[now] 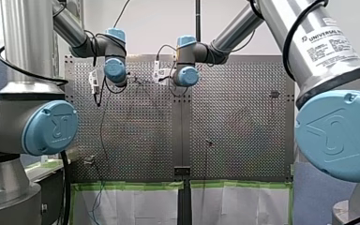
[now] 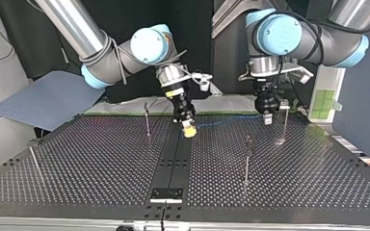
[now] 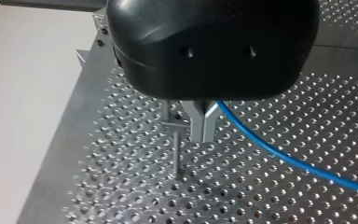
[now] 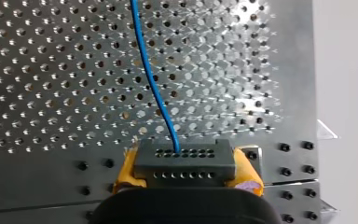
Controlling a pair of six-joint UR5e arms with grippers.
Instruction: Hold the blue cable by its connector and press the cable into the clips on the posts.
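Nearest us in the top view, a thin post [image 2: 246, 159] stands upright on the perforated metal desk [image 2: 101, 168]. Beyond it, the blue cable [image 2: 229, 118] runs just above the desk, its long axis lying across the view between our two hands. Our right hand [image 2: 189, 130], at the cable's left end there, clamps the dark connector [image 4: 184, 161] between yellow pads [image 4: 125, 175]. The cable leaves the connector pointing straight ahead of that hand. Our left hand [image 3: 203, 135] has its metal fingers pressed together, seemingly pinching the cable, just beside a second post [image 3: 175, 154] topped by a clip [image 3: 172, 122]. Behind the desk, a blue sheet [image 2: 48, 98] lies before a dark background.
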